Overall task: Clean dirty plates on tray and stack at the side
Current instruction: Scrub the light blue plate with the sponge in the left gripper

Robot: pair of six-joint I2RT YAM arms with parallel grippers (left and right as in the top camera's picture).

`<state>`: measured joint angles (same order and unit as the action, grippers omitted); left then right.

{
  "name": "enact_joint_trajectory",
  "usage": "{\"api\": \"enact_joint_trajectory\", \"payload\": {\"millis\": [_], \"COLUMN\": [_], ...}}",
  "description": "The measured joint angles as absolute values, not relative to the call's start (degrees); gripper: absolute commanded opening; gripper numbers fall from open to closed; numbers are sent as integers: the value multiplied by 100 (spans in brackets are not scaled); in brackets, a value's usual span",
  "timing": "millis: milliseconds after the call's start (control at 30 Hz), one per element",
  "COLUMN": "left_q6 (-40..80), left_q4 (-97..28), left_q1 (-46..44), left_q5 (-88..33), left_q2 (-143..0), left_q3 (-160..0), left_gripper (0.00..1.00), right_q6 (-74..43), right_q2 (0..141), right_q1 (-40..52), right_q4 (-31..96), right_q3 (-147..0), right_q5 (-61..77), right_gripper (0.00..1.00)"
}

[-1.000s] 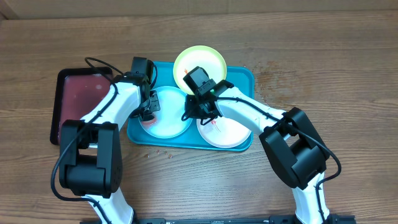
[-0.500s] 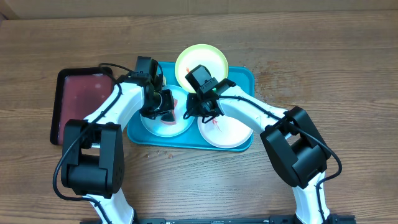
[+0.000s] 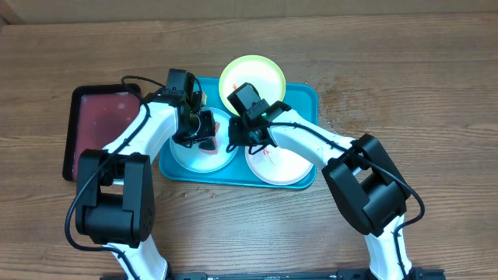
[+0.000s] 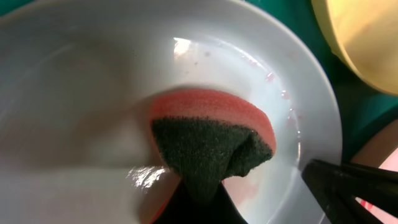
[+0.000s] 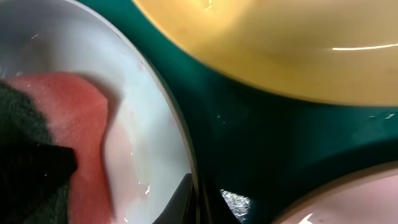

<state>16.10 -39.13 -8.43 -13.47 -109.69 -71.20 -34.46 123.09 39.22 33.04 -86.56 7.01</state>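
Observation:
On the turquoise tray (image 3: 307,97) lie three plates: a light blue one (image 3: 187,158) at the left, a yellow-green one (image 3: 257,74) at the back, and a white one (image 3: 284,165) with red smears at the right. My left gripper (image 3: 204,134) (image 4: 199,202) is shut on a pink sponge (image 4: 214,112) with a dark green scouring face, which presses into the light blue plate (image 4: 93,93). Faint pink streaks show by that plate's rim. My right gripper (image 3: 233,143) (image 5: 194,202) is shut on the right rim of the light blue plate (image 5: 146,112), beside the sponge (image 5: 74,118).
A smaller dark red tray (image 3: 97,124) with a black rim lies on the wooden table left of the turquoise tray. Small crumbs (image 3: 204,189) dot the table in front of the tray. The yellow-green plate (image 5: 280,43) overhangs the tray's back edge.
My left gripper has swept the sponge rightward across the light blue plate, from its left part toward its right side. The right gripper has stayed on the rim.

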Motion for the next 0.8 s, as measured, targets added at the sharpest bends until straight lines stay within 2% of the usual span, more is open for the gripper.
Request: {"api": "enact_joint_trajectory", "payload": {"millis": [467,567,800], "left_q6": [1612,1662,1966], "left_q4": [-3905,-4045,-4506], "left_q1": [-1015,-1031,-1055], "left_q5": [-1127,-681,1212], "left_q2": [-11041,-11137,-11148], "left_q3": [-7126,-7155,-7253], "left_gripper": [4,4,4], "right_q6": [-3448,-3446,-3361], "right_q2": [12372,12376,12383], "right_q1": [3948,3953,3953], "right_q4": [3197,3208,3218], "right_q3": [-8656,-8656,-8665], "right_q5": [711,709,716], "right_gripper": [4,4,4]}}
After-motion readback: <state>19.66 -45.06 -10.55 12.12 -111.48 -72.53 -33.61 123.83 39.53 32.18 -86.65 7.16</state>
